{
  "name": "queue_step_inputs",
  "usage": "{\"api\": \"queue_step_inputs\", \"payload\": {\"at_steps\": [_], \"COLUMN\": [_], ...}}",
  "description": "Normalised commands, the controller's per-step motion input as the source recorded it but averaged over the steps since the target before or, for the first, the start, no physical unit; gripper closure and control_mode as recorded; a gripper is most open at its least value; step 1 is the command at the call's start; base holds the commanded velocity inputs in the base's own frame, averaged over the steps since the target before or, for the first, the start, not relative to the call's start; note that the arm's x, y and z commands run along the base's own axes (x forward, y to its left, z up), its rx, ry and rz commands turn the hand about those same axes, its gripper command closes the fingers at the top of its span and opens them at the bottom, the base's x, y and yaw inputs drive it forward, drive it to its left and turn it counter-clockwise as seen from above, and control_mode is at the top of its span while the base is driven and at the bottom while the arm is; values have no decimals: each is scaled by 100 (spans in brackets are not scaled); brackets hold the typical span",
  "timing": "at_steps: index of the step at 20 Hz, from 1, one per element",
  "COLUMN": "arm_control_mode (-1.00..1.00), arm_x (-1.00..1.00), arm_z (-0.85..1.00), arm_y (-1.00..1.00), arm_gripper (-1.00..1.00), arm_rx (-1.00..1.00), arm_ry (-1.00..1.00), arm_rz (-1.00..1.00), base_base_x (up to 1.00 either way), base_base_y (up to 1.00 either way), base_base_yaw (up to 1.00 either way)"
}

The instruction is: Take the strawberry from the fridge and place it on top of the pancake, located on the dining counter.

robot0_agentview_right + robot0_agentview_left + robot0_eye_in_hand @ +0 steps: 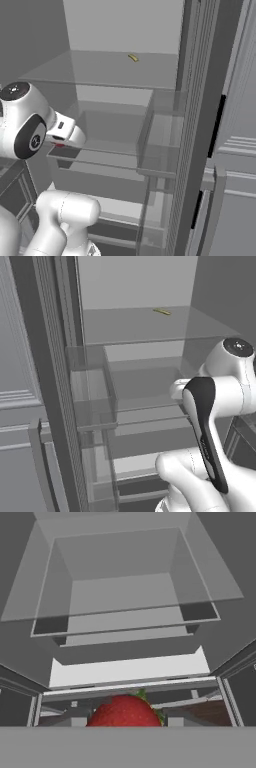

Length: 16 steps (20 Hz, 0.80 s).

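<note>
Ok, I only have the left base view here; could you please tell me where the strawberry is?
Observer: In the hand view the strawberry sits right at the tool, low and centred.
Operator: Thank you. Does the right base view show it too?
Observer: Yes, a bit of red peeks out under the tool, inside the fridge.
Operator: Which way is the fruit turned?
Observer: In the hand view its green leaves show at its upper right edge.
</note>
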Motion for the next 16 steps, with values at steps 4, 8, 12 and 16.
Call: {"api": "queue_step_inputs", "payload": {"at_steps": [4,8,12,16], "arm_control_mode": [100,100,100,100], "arm_x": [0,0,0,0], "arm_z": [0,0,0,0], "arm_y": [0,0,0,0], "arm_gripper": [100,100,100,100], "arm_rx": [0,0,0,0], "arm_ry": [0,0,0,0], "arm_rz": [0,0,0,0], "base_base_x": [-93,-100,-100,-100], "base_base_y": [0,0,0,-15], "base_base_yaw": [0,0,11,29]}}
